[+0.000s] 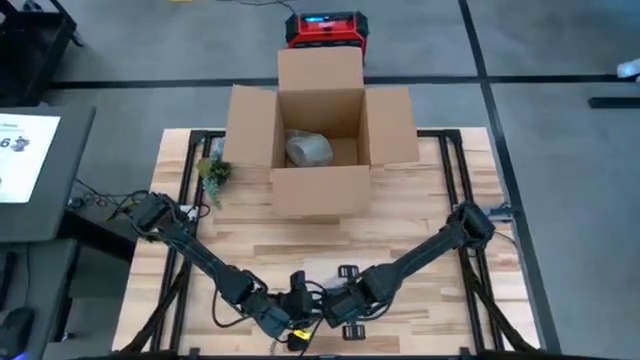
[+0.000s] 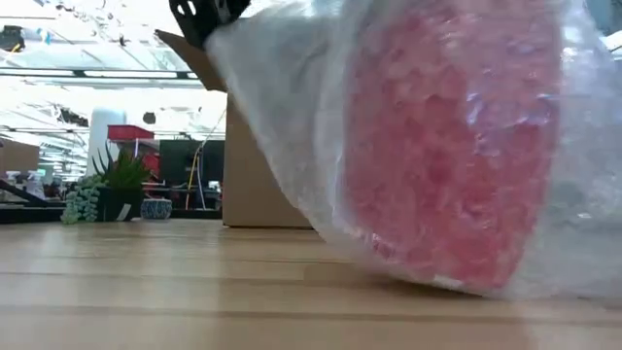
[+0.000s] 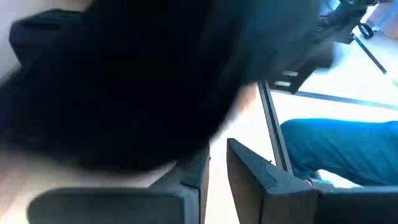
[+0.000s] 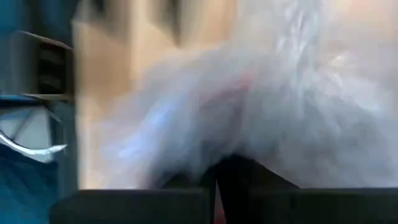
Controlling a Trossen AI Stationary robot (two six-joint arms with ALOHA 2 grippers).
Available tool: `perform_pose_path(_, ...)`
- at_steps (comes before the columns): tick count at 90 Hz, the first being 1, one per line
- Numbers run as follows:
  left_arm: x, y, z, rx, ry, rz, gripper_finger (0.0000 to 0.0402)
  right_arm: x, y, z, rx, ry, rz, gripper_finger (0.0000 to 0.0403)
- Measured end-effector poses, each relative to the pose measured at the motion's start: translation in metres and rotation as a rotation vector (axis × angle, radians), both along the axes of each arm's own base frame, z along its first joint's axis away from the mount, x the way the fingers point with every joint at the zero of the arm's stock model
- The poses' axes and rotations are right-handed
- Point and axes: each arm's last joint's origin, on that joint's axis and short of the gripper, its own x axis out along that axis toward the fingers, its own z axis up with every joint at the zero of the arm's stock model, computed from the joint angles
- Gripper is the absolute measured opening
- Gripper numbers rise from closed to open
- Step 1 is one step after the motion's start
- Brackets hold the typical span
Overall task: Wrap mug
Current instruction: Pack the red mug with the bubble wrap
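**Wrapped mug at the near edge, both grippers crowded around it**

From overhead I see both arms stretched down to the near edge of the table (image 1: 420, 215), their ends meeting at the middle. The left gripper (image 1: 283, 318) and the right gripper (image 1: 335, 312) sit just beside each other there, and the tangle of dark parts hides whatever lies between them in that view.

The low camera gives me the mug (image 2: 452, 146): a red body inside a cloudy sheet of bubble wrap (image 2: 282, 107), very near the lens and filling most of that picture. Its lower edge rests on the wood, and it leans, not standing upright. A dark gripper part (image 2: 206, 15) shows at the upper end of the wrap, touching the plastic; I cannot tell which arm it belongs to.

Through my right wrist camera the wrap (image 4: 249, 106) spreads right in front of the fingers, a pink tint showing through it. The two dark fingers look pressed together on the plastic, so I read the right gripper as closed on the wrap. My left wrist camera is mostly blocked by a dark mass; I cannot tell whether those fingers are open or closed.

Farther back an open cardboard box (image 1: 320, 150) holds a grey wrapped bundle (image 1: 308, 149), and a small plant (image 1: 213, 172) stands beside the box's left flap.
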Motion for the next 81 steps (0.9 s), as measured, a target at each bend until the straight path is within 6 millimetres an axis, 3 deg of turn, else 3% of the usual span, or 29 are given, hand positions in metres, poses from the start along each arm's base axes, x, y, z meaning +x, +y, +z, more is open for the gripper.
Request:
perform_pose_path(11, 0.000, 0.000, 0.000, 0.001, 0.005, -0.003, 0.0036, -0.015, 0.006, 0.036, -0.009, -0.084, 0.005, 0.0000)
perform_pose_path(25, 0.000, 0.000, -0.001, 0.001, 0.006, -0.003, 0.0036, -0.026, 0.009, 0.042, -0.099, -0.133, -0.050, 0.0000)
perform_pose_path(33, -0.002, -0.002, -0.001, -0.003, 0.009, -0.013, 0.0036, -0.025, 0.005, 0.028, -0.120, -0.098, -0.083, 0.0000)
perform_pose_path(39, -0.004, -0.005, 0.001, -0.008, 0.016, -0.035, 0.0036, -0.020, -0.001, 0.005, -0.155, -0.045, -0.112, 0.0000)
perform_pose_path(46, -0.008, -0.011, 0.010, -0.025, 0.019, -0.074, 0.0036, -0.012, -0.007, -0.021, -0.178, -0.009, -0.135, 0.0000)
perform_pose_path(63, -0.031, -0.021, 0.033, -0.033, 0.068, -0.118, 0.0036, 0.012, -0.018, -0.060, -0.114, 0.073, -0.116, 0.0000)
perform_pose_path(74, -0.048, -0.027, 0.038, -0.028, 0.088, -0.091, 0.0036, 0.014, -0.020, -0.065, -0.089, 0.105, -0.090, 0.0000)
perform_pose_path(81, -0.055, -0.029, 0.036, -0.011, 0.103, -0.056, 0.0036, 0.012, -0.019, -0.051, -0.082, 0.090, -0.085, 0.0000)
